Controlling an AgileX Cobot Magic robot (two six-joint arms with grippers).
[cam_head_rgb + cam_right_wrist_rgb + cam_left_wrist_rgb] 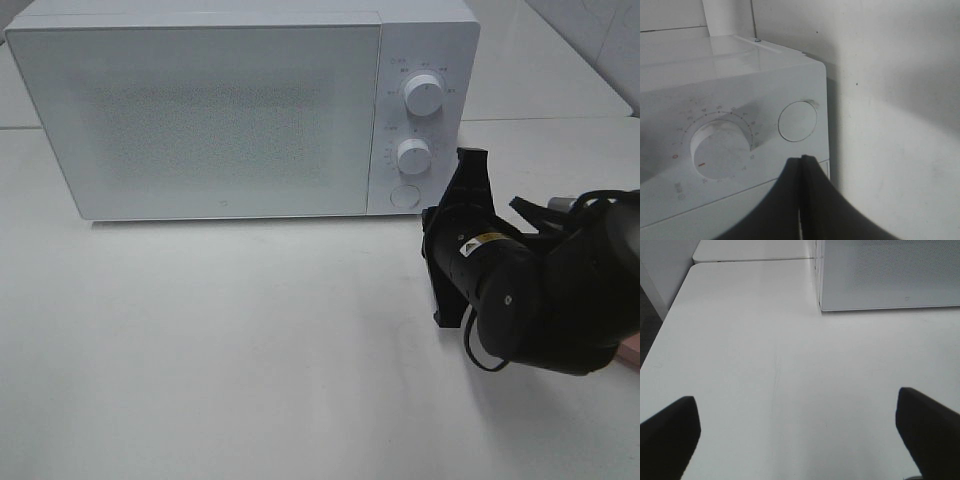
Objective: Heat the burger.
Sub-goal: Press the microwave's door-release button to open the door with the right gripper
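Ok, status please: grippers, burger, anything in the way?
Left gripper open, empty, over table. Right gripper shut, near microwave button. Burger not in view. Microwave door closed.

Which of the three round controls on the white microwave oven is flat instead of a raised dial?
The flat round white button, lowest of the three; the upper white dial and middle white dial above it stick out.

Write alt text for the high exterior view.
A white microwave with its door closed stands on a white table. From the right, the shut right gripper points toward its control panel, beside the lower knob and the round button.
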